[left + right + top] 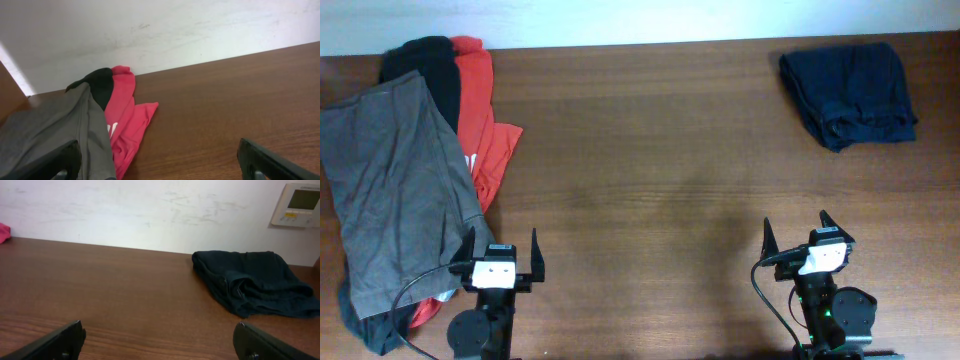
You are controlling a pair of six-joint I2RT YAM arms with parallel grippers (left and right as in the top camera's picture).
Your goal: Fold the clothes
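Left fingers spread wide, holding nothing, raised at the near edge of the brown wooden table. Right fingers equally wide apart and empty, well off to the other side. Just ahead and to the left of the left fingers, wrinkled grey-olive cotton shorts, long axis running from near edge to far edge, draped over a red shirt and a black garment. Far nearer the left fingers than the right. At the far right corner, a crumpled dark navy garment, not part of the job.
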